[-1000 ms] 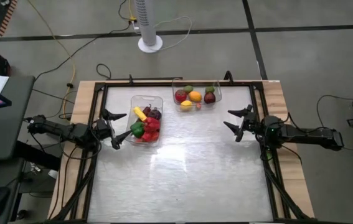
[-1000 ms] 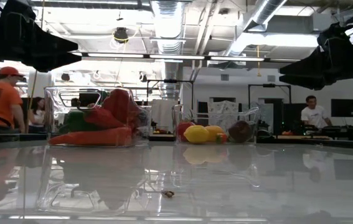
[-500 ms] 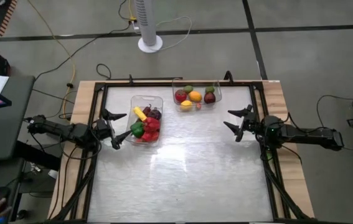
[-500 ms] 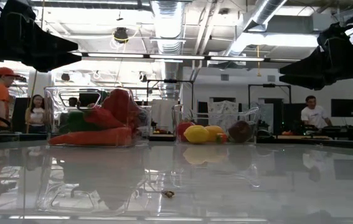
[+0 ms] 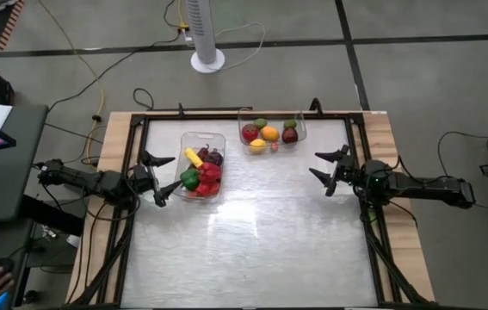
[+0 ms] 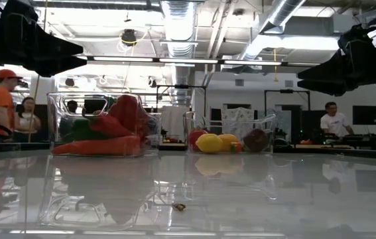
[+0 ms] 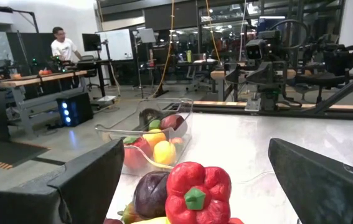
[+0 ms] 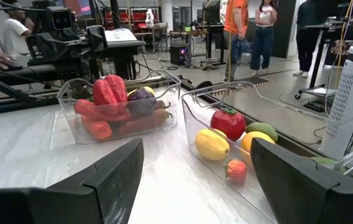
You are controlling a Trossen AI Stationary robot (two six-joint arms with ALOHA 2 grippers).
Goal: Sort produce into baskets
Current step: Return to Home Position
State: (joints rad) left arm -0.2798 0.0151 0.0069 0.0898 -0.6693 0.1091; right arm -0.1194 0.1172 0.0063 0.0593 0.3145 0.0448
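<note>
While all the produce [image 5: 201, 175] sits in bins, the left bin [image 5: 202, 140] runs lengthwise front to back just beside the left gripper [image 5: 170, 176]; the far bin [image 5: 271, 114] lies crosswise; the right gripper [image 5: 319, 172] hovers apart; both are spread, empty.

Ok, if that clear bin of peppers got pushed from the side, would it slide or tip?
Probably slide: the bin is low and wide, flat on the glossy table. The piled peppers likely weigh it down, so it may resist a light nudge. The left gripper is open beside it, and the right gripper is open at the table's right side.
</note>
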